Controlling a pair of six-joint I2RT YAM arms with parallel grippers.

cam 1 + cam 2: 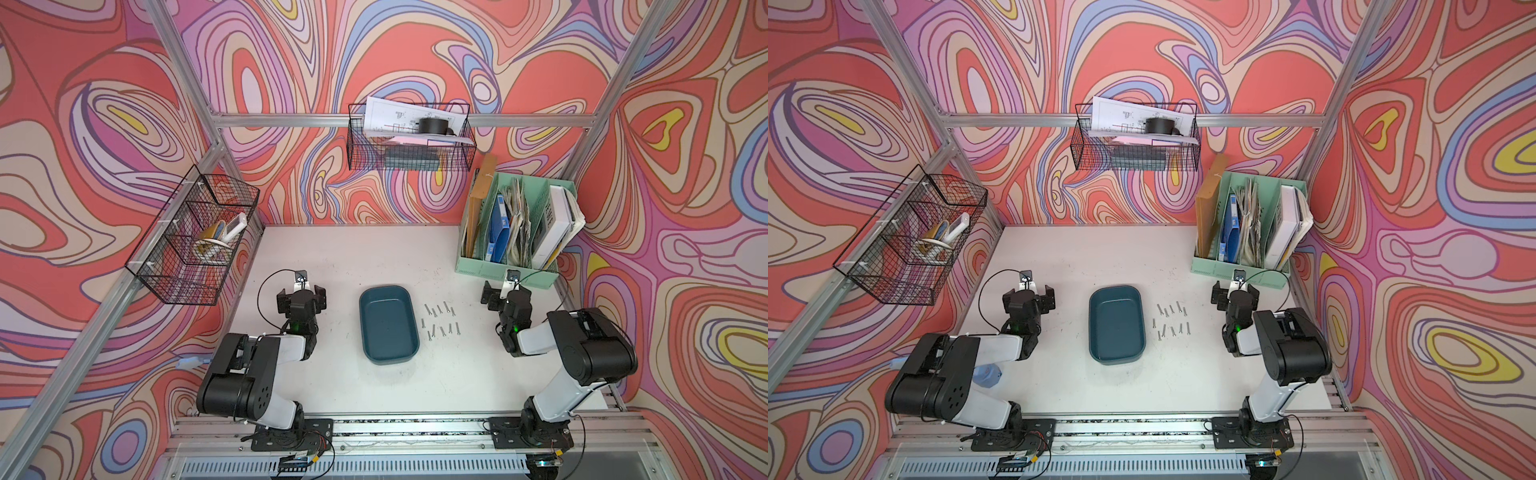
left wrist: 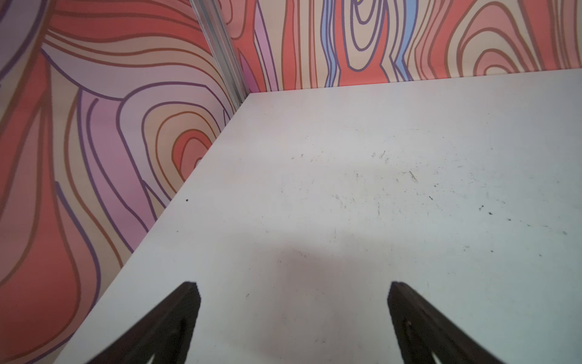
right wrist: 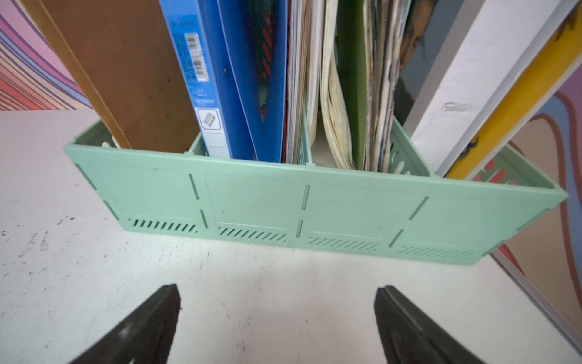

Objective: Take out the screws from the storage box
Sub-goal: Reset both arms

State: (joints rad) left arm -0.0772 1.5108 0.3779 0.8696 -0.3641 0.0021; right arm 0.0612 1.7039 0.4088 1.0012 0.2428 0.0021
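The screws (image 1: 441,320) are lying on the table (image 1: 353,257) just beside the box (image 1: 388,328), on the side facing the right arm. About ten pieces are sitting in two loose rows, none touching the box rim. The box is sitting mid-table and its floor is showing bare in both top views, so the removal is judged complete. The pieces are lying separated, which suggests one-by-one placement rather than tipping.

The left gripper (image 1: 302,296) is hovering over bare table on the opposite side of the box, well apart from it. Its jaws are standing wide apart and holding nothing, as the left wrist view is showing. The right gripper (image 1: 506,293) is hovering beyond the screws, near the organiser (image 3: 283,205), with its jaws likewise spread wide and empty. Both arms are sitting folded back in mirror poses, which reads as parking clear of the work area.

Writing:
- A blue binder (image 3: 220,78) in the organiser is carrying a barcode label and a white sticker, with print too blurred to read.
- A white book (image 1: 555,224) is showing dark spine lettering that is not legible.
- A sheet (image 1: 399,114) in the back basket (image 1: 361,158) is showing a printed drawing, also illegible
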